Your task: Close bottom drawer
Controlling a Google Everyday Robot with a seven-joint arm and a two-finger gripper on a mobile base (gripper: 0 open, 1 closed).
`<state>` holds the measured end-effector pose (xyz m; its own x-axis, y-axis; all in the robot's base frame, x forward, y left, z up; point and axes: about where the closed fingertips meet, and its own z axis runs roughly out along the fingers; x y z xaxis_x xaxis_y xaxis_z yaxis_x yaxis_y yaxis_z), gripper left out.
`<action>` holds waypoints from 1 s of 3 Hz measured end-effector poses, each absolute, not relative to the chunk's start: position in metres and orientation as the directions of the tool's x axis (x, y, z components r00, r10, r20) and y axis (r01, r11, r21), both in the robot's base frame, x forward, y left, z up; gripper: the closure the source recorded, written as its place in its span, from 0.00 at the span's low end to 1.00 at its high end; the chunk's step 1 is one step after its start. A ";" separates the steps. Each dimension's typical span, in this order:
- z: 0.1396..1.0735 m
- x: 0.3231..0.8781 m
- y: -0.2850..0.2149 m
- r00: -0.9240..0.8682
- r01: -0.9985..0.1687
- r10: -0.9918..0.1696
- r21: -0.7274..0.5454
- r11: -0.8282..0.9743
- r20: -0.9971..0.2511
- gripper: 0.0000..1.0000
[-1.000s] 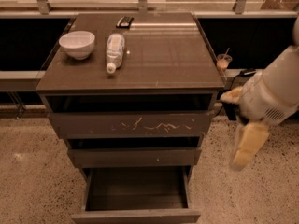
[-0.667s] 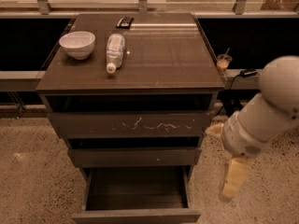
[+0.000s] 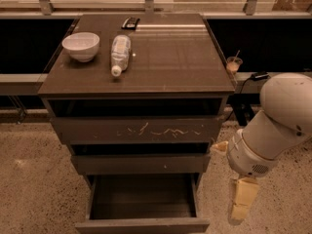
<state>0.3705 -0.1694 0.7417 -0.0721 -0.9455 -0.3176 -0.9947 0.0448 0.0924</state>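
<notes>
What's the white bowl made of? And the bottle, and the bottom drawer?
The bowl looks like glazed ceramic, or maybe plastic: white, smooth, slightly shiny. The bottle looks like clear plastic: see-through, with a white cap. The bottom drawer seems to be matte dark laminated wood or board: flat, dull front. The pincer hangs right of that drawer, apart from it.

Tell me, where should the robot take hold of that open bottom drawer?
The dark grey-brown bottom drawer has no handle, so its flat front panel is probably the spot: meet its middle from the front, pushing inward. The pale gripper hangs right of it.
</notes>
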 end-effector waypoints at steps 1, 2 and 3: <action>0.693 0.380 -0.121 -0.032 -0.997 -0.916 0.082 -0.001 -0.400 0.00; 0.635 0.395 -0.075 -0.008 -0.993 -0.884 0.105 -0.046 -0.467 0.00; 0.625 0.399 -0.072 -0.018 -0.993 -0.877 0.108 -0.039 -0.480 0.00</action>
<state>0.3988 -0.0717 0.6250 -0.0179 -0.8770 -0.4801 -0.9934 -0.0390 0.1082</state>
